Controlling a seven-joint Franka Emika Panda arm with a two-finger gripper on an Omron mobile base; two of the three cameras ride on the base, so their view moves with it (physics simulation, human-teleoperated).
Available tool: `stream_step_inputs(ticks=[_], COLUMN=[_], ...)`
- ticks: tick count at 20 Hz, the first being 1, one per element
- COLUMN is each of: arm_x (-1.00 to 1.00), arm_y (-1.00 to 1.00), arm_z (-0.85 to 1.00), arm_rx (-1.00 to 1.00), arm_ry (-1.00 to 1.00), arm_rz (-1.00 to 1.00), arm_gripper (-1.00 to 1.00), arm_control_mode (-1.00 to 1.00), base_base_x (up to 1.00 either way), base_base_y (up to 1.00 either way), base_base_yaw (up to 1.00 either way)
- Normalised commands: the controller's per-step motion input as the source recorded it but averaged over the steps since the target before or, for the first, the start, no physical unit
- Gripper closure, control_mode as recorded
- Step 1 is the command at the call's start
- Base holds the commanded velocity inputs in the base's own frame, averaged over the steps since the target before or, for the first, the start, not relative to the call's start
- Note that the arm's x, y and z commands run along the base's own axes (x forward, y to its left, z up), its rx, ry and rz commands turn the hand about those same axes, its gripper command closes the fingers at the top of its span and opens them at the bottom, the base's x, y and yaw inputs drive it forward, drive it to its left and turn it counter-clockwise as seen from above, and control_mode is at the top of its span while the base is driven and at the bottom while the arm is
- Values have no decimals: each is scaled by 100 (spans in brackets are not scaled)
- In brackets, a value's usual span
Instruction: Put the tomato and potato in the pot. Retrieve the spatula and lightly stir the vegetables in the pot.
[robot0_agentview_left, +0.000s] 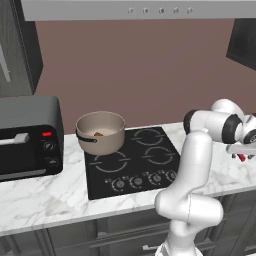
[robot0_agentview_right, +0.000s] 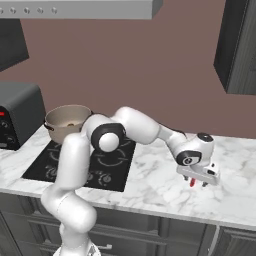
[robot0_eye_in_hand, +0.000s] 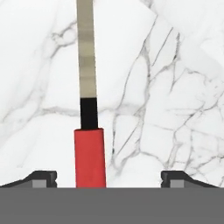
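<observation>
The spatula (robot0_eye_in_hand: 89, 153) lies on the white marble counter, its red handle toward me and its slim shaft running away; a bit of the red handle (robot0_agentview_right: 192, 183) shows under the hand. My gripper (robot0_eye_in_hand: 109, 178) hangs low over the handle, open. The handle sits between the fingertips (robot0_eye_in_hand: 43, 177), nearer the left one and touching neither. The gripper (robot0_agentview_right: 197, 181) is far to the right of the stove, and it sits at the right edge (robot0_agentview_left: 243, 156) in the left base view. The beige pot (robot0_agentview_left: 100, 131) stands on the back left burner with the brown potato (robot0_agentview_left: 98, 134) inside. The tomato is hidden.
A black cooktop (robot0_agentview_left: 131, 161) with front knobs lies between the pot and my hand. A dark toaster oven (robot0_agentview_left: 27, 137) stands at the far left. Dark wall cabinets (robot0_agentview_right: 239, 45) hang above the right counter. The counter top is close below the gripper.
</observation>
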Motion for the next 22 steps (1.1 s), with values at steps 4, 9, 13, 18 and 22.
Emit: stream_step_inputs(ticks=[4,9,13,18,22], arm_x=[0,0,0,-25,-90], arm_y=[22,36,50,49,29], arm_z=[-68,-63,-61,-24,19], arm_rx=[4,5,4,2,-1], arm_ry=[0,0,0,0,-10], arm_rz=[1,0,0,0,1], arm_gripper=[100,100,100,100,100], arm_control_mode=[-100,-100,-100,-100,-100], base_base_x=[0,0,0,0,0], base_base_y=[0,0,0,0,0], base_base_yaw=[0,0,0,0,0])
